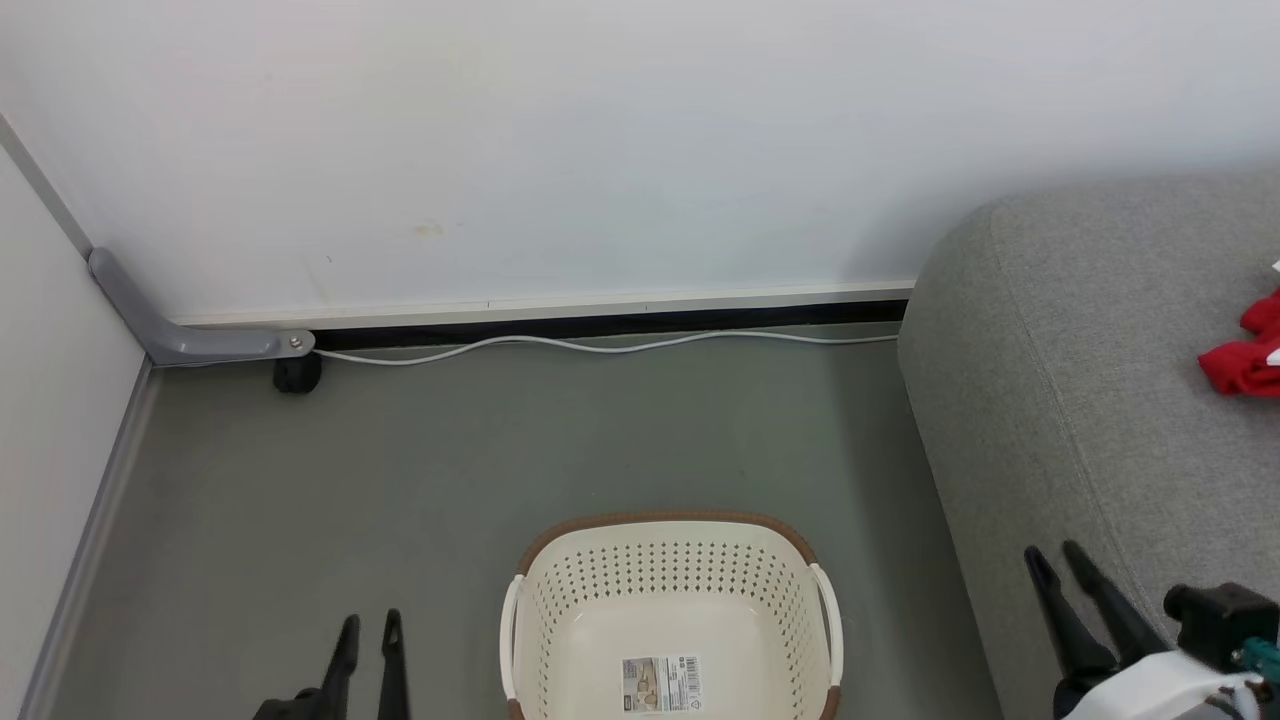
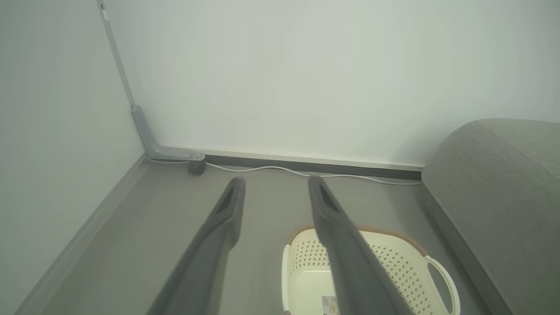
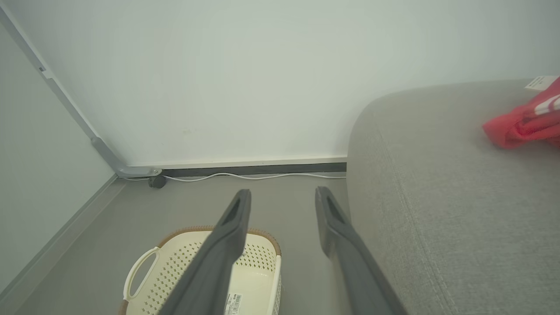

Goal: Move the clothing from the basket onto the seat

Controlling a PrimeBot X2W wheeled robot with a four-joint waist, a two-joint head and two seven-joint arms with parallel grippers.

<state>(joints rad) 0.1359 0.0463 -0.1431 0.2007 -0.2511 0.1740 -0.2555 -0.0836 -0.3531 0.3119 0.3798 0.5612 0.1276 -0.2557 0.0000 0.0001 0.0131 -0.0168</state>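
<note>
The cream basket with a brown rim stands on the floor at the bottom centre, holding nothing but a paper label; it also shows as the basket and the basket. Red clothing lies bunched on the grey seat at the right edge, seen too as clothing with white stripes on the seat. My left gripper stands open left of the basket, nothing between its fingers. My right gripper is open over the seat's front edge, its fingers bare.
A white wall runs across the back with a dark skirting gap and a white cable along the floor. A grey bracket with a black caster sits in the left corner. Grey floor spreads between wall, basket and seat.
</note>
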